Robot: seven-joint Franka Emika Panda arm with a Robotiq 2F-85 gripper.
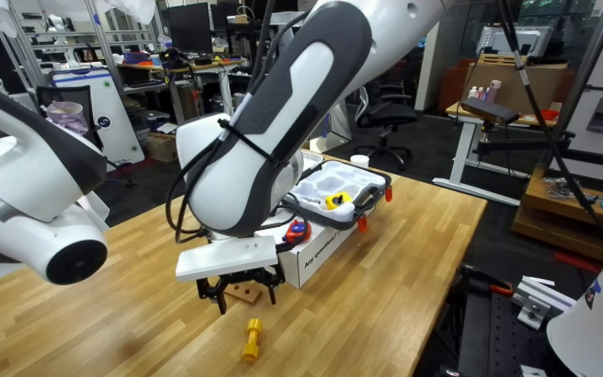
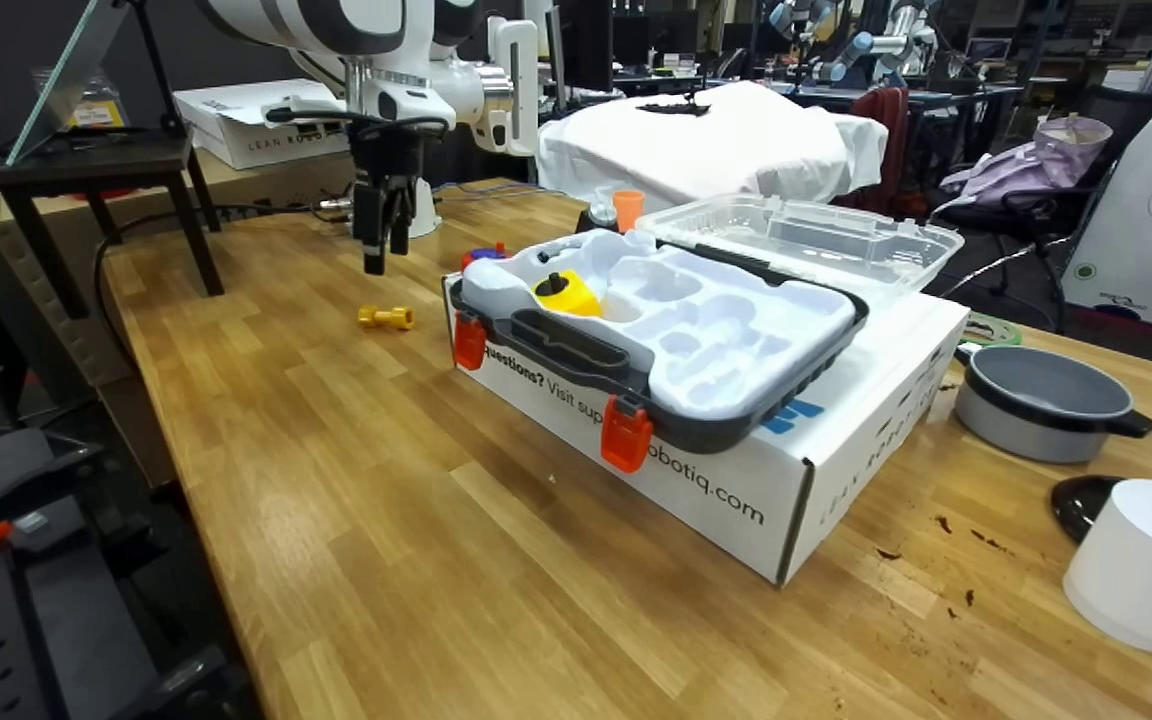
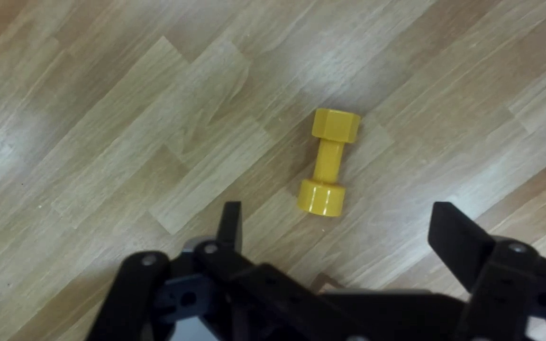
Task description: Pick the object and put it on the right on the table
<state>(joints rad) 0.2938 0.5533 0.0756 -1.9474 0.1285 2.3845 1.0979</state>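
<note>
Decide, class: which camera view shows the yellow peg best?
The wrist view: there the yellow peg appears largest and unobstructed, its dumbbell shape clear. Both exterior views show it whole but smaller, lying on the table.

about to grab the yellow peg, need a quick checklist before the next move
1. Gripper open: ok, its fingers stand wide apart in the wrist view.
2. Gripper empty: ok, nothing is held.
3. Yellow peg in sight: ok, lying on its side on the table, fully visible in the wrist view.
4. Gripper lowered around the peg: not ok, it hangs above the table.
5. Room for going down: cannot tell, a wooden strip with holes and a white box show close by in an exterior view, and the gaps are hard to judge.
6. Exact drop spot on the right: cannot tell, no mark shows it.
</note>
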